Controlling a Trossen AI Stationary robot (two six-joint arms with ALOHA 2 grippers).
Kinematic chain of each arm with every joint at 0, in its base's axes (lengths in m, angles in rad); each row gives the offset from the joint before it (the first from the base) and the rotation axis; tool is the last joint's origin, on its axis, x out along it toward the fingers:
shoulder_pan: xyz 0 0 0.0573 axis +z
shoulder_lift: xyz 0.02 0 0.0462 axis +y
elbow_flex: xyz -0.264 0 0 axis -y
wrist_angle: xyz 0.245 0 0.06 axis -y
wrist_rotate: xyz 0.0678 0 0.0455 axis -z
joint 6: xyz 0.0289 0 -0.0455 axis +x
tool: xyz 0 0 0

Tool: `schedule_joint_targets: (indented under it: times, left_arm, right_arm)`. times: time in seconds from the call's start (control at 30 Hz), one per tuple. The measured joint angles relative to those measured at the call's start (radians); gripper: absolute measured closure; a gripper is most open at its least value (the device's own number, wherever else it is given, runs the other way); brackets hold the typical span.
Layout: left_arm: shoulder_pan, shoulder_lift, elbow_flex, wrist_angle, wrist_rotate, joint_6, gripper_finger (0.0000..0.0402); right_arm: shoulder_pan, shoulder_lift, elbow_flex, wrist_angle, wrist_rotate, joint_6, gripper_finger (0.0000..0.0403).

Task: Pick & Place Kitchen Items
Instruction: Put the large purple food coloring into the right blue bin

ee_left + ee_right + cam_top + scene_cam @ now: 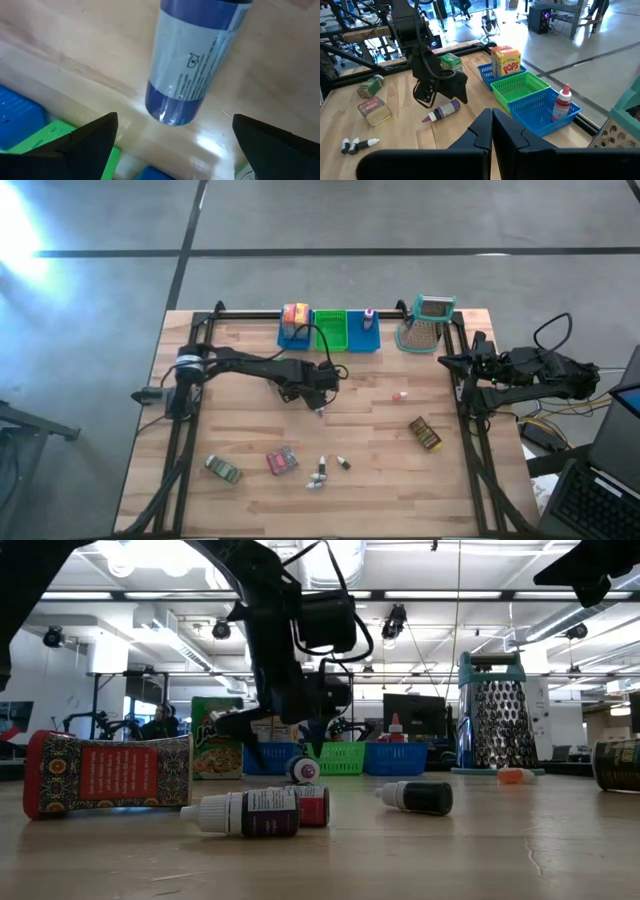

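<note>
Fingers of the left gripper (320,406) stand wide apart over a small purple bottle (445,110) lying on its side on the wooden table (380,480), near the middle of it. In the left wrist view the bottle (197,55), with its pale label, lies between the two dark fingers (85,145) with clear wood showing on both sides, so the jaws hold nothing and touch nothing. In the right wrist view the gripper (437,90) hangs just above the bottle, whose pale cap points away from the bins.

The right gripper (448,361) waits at the table's right edge, beside the metal grater (425,325); its fingers (492,132) are pressed together with nothing between them.

Along the far edge stand a blue bin (290,338) holding a yellow-red box (295,317), a green bin (331,330), and a second blue bin (364,340) with a small white bottle with a red cap (563,102) in it.

Nearer the front edge lie a green packet (223,470), a pink-red packet (282,461), and a cluster of small bottles (325,470) lying on their sides. In the low view one of these, with a dark label and white cap (245,813), lies closest to the camera. A brown packet (425,434) lies toward the right side, and a small pink item (399,395) sits between it and the bins.
</note>
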Motion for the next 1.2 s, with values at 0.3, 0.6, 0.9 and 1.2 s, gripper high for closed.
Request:
schedule_joint_targets:
  times: [0.3, 0.6, 0.9, 1.2]
  left_arm:
    - [-0.002, 0.026, 0.000, 0.021, 0.012, -0.001, 0.0014]
    - [-0.003, 0.036, 0.001, 0.020, 0.019, -0.013, 0.0024]
    - [-0.005, 0.036, 0.000, 0.012, 0.039, -0.029, 0.0042]
    - [-0.006, 0.037, 0.000, 0.003, 0.068, -0.063, 0.0077]
  right_arm:
    - [0.000, 0.000, 0.000, 0.000, 0.000, 0.000, 0.0394]
    - [0.000, 0.000, 0.000, 0.000, 0.000, 0.000, 0.0394]
    - [0.000, 0.000, 0.000, 0.000, 0.000, 0.000, 0.0394]
    - [0.000, 0.000, 0.000, 0.000, 0.000, 0.000, 0.0394]
